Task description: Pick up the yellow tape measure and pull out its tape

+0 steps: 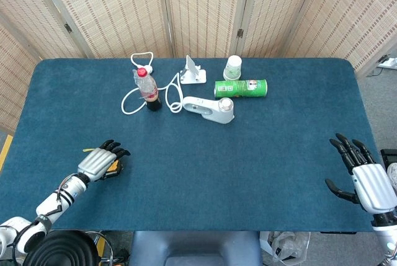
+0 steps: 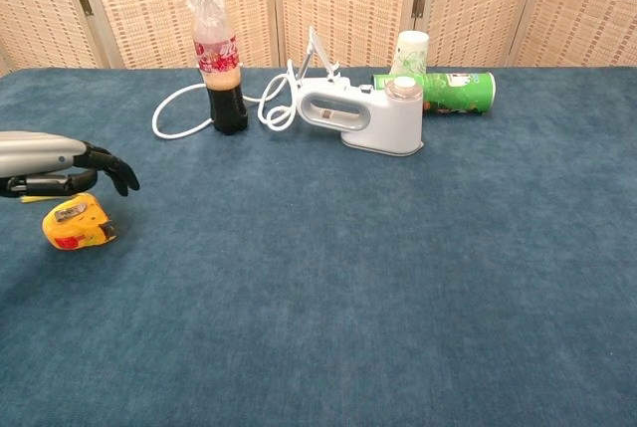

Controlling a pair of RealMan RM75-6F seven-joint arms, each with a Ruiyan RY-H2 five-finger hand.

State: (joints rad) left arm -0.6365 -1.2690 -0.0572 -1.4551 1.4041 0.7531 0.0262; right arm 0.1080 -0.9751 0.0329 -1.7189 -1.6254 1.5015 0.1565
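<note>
I am at the reach-and-grasp step: my left hand [image 2: 62, 166] hovers directly over the yellow tape measure [image 2: 76, 225], which sits flat on the blue table [image 1: 260, 154] near its front-left edge. From the chest view the dark fingers [image 2: 111, 167] are spread and slightly curled, apart from the case, holding nothing; the thumb lies beneath the palm, just above the case. In the head view the hand [image 1: 99, 162] covers most of the case, with only a sliver of yellow [image 1: 114, 166] showing beside the fingers. My right hand [image 1: 366, 179] hovers well apart at the front-right edge, fingers splayed and empty. My judgement is that the next move calls for lowering the left hand and closing around the case's rounded sides, then bringing the right hand across to catch the tape tip [image 2: 32, 199], a thin yellow strip protruding at the case's far-left side. The case is a compact, smooth plastic body with a metallic clip on top and red trim below; I expect it to be slippery against hard fingers. The table cover is a napped, carpet-like fabric, which should resist sliding during the grasp.
</note>
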